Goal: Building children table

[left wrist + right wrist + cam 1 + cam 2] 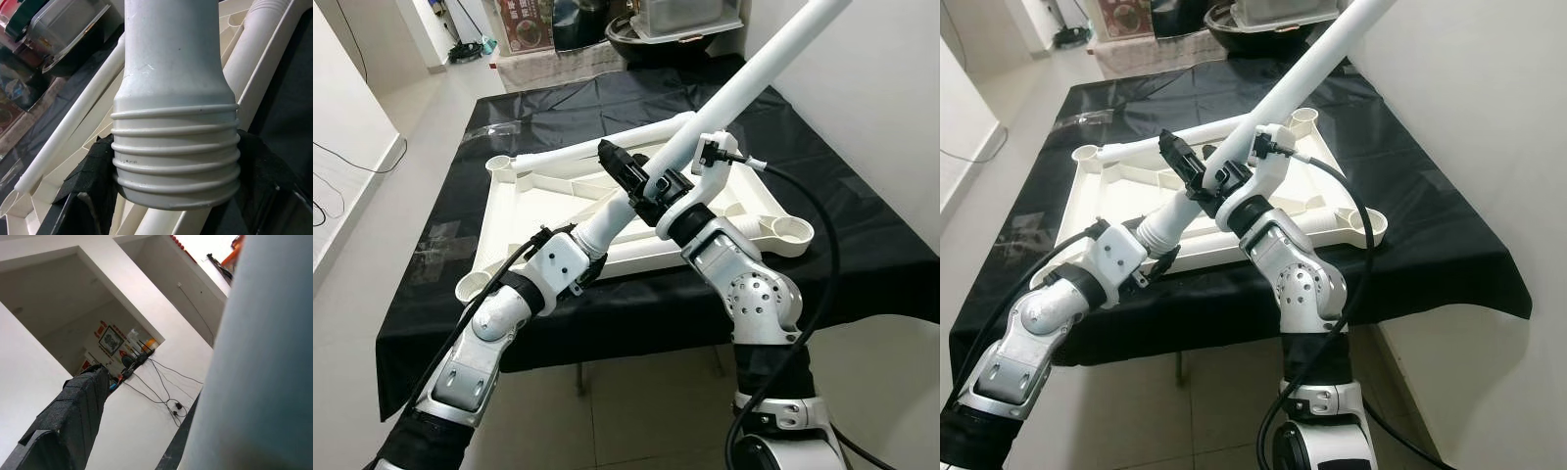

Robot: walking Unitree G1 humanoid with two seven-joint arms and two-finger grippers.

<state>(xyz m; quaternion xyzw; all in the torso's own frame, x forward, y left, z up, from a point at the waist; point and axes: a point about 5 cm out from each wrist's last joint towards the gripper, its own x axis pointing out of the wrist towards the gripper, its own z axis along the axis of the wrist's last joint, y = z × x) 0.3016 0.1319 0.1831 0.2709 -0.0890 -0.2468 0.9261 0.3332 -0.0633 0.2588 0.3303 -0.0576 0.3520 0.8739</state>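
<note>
Leg aloft, slanting toward 1 o'clock over upturned tabletop; left gripper clamps it, right gripper open around it; corner sockets apparently empty; second leg unfitted.

- A table covered with a black cloth stands on a pale tiled floor — one side is close to a white wall.
- A white plastic tabletop lies upside down on the cloth, with round leg sockets at its corners.
- A white leg rests along the tabletop's far edge.
</note>
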